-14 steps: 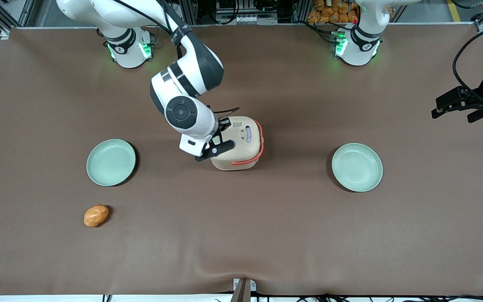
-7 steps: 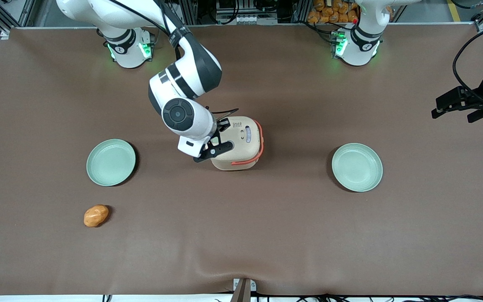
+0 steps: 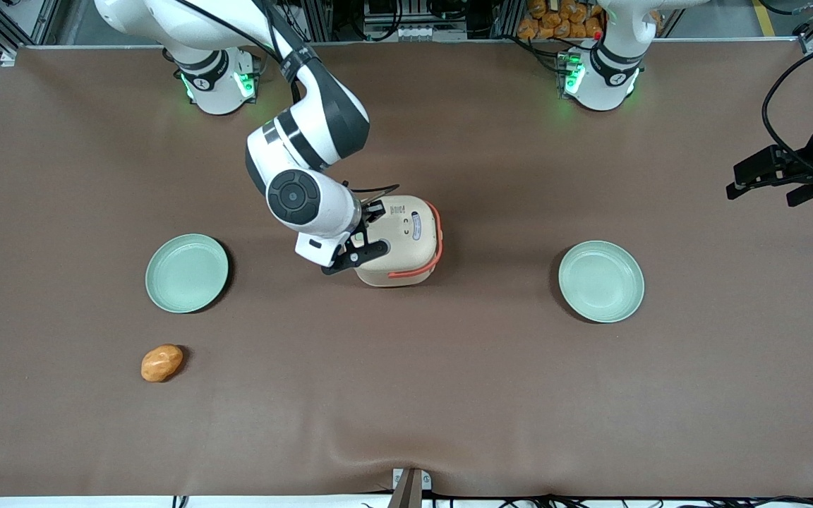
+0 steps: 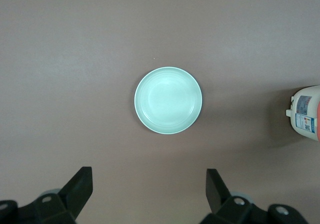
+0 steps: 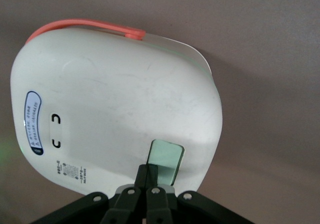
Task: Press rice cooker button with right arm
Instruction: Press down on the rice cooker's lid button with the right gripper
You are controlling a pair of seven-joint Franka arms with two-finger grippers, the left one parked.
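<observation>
The cream rice cooker with an orange handle stands mid-table; it also shows in the right wrist view and the left wrist view. The pale green button sits on the lid's edge. The white right arm reaches down over the cooker's end that faces the working arm's side. My black gripper is shut, its joined fingertips at the button's edge and overlapping it. In the front view the gripper hides the button.
A pale green plate lies toward the working arm's end, with an orange bread roll nearer the front camera. A second green plate lies toward the parked arm's end and shows in the left wrist view.
The right arm's wrist and gripper have shifted a little toward the working arm's end of the table, staying at the cooker's lid. The cooker has not moved.
</observation>
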